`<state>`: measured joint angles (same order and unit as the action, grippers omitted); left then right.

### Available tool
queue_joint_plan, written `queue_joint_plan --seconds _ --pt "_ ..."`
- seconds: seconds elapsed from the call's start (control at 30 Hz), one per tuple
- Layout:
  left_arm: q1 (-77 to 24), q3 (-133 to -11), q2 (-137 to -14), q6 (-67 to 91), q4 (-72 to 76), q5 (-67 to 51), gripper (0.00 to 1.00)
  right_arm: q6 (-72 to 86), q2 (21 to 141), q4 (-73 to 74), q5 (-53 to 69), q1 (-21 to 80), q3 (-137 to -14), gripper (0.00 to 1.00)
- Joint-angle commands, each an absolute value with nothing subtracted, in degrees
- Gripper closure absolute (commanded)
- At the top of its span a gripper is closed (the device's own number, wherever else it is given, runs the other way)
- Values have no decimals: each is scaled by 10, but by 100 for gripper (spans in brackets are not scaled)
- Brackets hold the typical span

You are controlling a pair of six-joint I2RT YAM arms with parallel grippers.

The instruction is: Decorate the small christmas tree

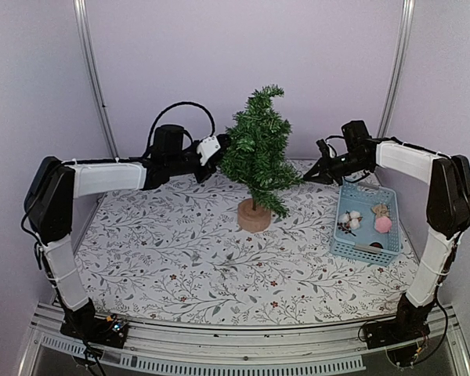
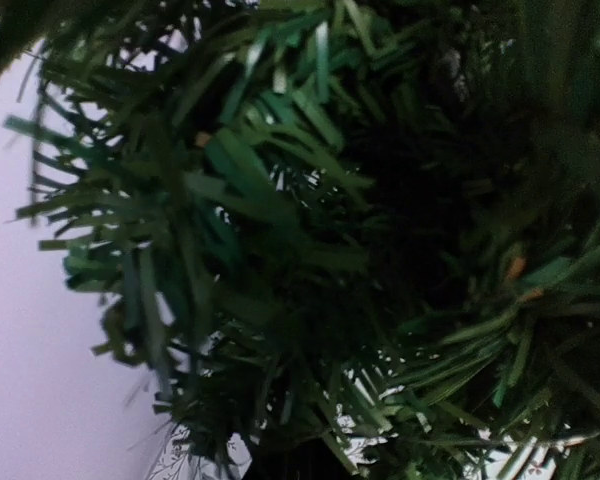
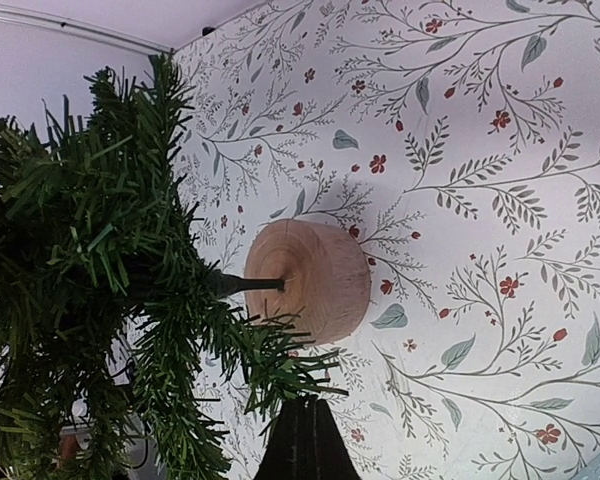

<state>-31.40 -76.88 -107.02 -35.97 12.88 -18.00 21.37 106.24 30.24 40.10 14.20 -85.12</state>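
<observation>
We are looking at a light blue basket (image 1: 352,251) sitting on the right side of the worktop (image 1: 180,258), which is carrying a cloth printed with leafy sprigs and small red flowers. Inside the basket we are making out two white fluffy balls (image 1: 349,220), a pink pompom (image 1: 383,224), a tan ornament (image 1: 381,209) and, at the near end, a dark piece (image 1: 375,246) that is showing too small to name.

The small christmas tree (image 1: 258,153) is standing upright toward the back middle of the worktop on its round wooden base (image 1: 254,215), apart from the basket on its left. The left end effector (image 1: 222,147) is reaching in from the left and pressing into the branches at mid height. Its wrist camera is showing mostly needles, and its fingers are pressed together. The right end effector (image 1: 309,178) is hovering between tree and basket, just beyond the basket's far corner, fingers likewise pressed together. A black cable (image 1: 180,106) is looping above the left arm.
</observation>
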Motion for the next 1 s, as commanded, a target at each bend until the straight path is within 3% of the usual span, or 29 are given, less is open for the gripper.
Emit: queue_joint_plan --seconds 0.0,0.2,0.67,0.97 --pt "-329 -751 -1076 -353 149 -207 100 210 1071 303 375 137 -868 100" --pt "-334 -734 -1065 -330 171 -215 100 209 1078 303 362 126 -872 100" --pt "-325 -653 -985 -319 152 -200 55 196 1097 306 353 107 -890 100" --pt "-325 -586 -934 -287 171 -210 46 184 1109 310 349 100 -896 100"
